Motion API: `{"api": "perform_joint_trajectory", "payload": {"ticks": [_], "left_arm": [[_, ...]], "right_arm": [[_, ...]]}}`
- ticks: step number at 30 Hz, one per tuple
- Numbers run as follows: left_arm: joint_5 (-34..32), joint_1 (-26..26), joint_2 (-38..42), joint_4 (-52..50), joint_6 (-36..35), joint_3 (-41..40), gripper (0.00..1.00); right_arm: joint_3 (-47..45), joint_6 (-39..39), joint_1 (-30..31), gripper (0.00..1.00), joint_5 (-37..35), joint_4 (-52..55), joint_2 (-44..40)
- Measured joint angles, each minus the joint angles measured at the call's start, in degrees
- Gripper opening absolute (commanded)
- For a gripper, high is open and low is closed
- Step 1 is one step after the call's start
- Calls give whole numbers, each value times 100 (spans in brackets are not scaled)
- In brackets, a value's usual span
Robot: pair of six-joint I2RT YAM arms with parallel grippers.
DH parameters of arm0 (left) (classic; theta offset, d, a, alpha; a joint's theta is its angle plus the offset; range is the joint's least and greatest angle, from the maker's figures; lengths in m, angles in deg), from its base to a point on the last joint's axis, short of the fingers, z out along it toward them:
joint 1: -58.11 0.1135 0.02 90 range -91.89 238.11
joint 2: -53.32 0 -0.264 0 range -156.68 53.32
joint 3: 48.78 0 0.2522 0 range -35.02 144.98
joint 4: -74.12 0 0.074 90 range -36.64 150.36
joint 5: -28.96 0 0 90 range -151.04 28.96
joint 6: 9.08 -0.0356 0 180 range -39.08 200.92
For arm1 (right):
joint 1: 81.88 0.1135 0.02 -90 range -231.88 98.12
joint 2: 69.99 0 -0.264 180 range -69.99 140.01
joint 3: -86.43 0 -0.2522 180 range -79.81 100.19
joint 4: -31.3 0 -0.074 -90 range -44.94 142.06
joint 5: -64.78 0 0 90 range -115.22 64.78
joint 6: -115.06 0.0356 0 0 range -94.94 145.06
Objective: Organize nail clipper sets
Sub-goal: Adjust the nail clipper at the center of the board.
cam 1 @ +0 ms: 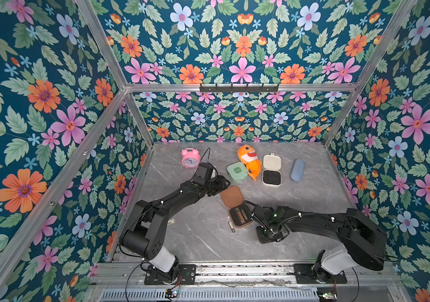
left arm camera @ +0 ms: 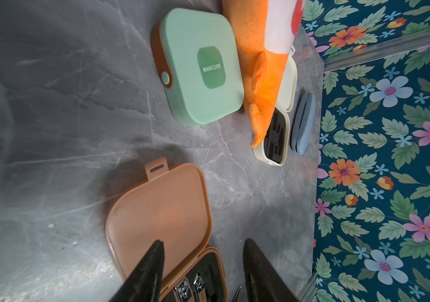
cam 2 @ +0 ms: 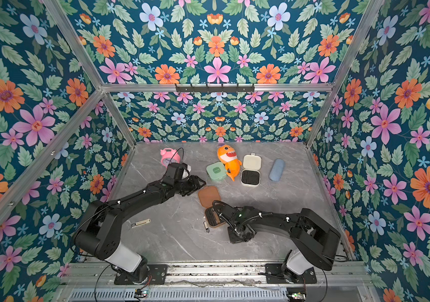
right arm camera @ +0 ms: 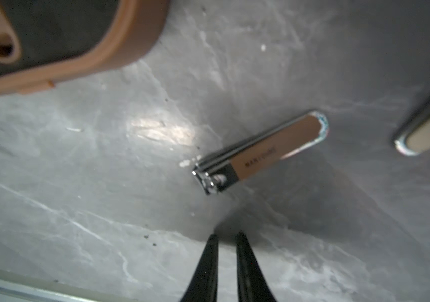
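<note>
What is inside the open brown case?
Inside the brown case, a black insert holds two metal clippers side by side, seen in the left wrist view. Fingers of the left gripper and the picture's edge hide the rest.

Rocking matte black shells on both the left arm (cam 1: 172, 198) and the right arm (cam 1: 321, 222), all chunky rounded joints and boxy elbows. Showing off glossy white base housings (cam 1: 160, 257) bolted onto flat black mounting plates (cam 1: 187, 274). Sporting round shoulder caps (cam 1: 156, 245) dotted with small screw holes. Running thin black cables (cam 1: 207, 154) along the links, pinned down with little white ties (cam 1: 299, 215), plus trailing ribbed black conduit (cam 1: 287, 219) on the right one. Glowing tiny green status lights (cam 1: 275, 215) near the wrists. Ending in slim, tapering black fingers (left arm camera: 146, 274), looking a bit dusty up close.
</note>
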Motion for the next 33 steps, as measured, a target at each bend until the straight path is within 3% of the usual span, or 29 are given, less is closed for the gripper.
{"api": "perform_joint_trajectory", "payload": {"ticks": [24,33], "left_arm": [[17,33,-52,111,42,-267,51],[17,33,-133,184,46,-310,51]], "right_arm": [[1211,-791,-1554,15,50,13,1130],[1644,-1189,-1961,19,179,-2,1416]]}}
